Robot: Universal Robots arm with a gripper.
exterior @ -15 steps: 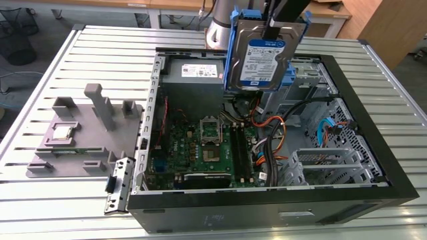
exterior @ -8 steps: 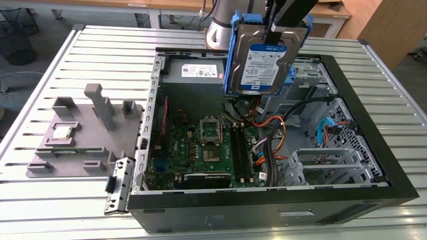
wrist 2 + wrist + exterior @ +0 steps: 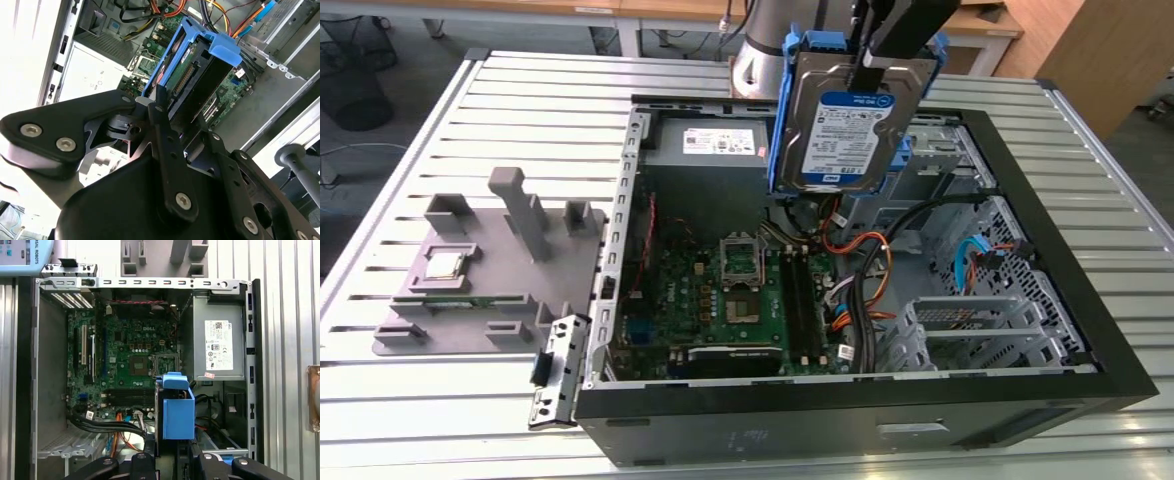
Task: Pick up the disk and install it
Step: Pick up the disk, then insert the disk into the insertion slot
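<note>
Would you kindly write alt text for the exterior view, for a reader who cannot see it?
The gripper holds the blue-framed disk nearly upright above the open computer case, which lies on a slatted metal table. A grey parts fixture sits beside the case at the exterior view's left.

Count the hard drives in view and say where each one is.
1. The disk is clamped in the gripper, upright above the open computer case, label facing the exterior view. It covers part of the drive bays, so another may be hidden there.
</note>
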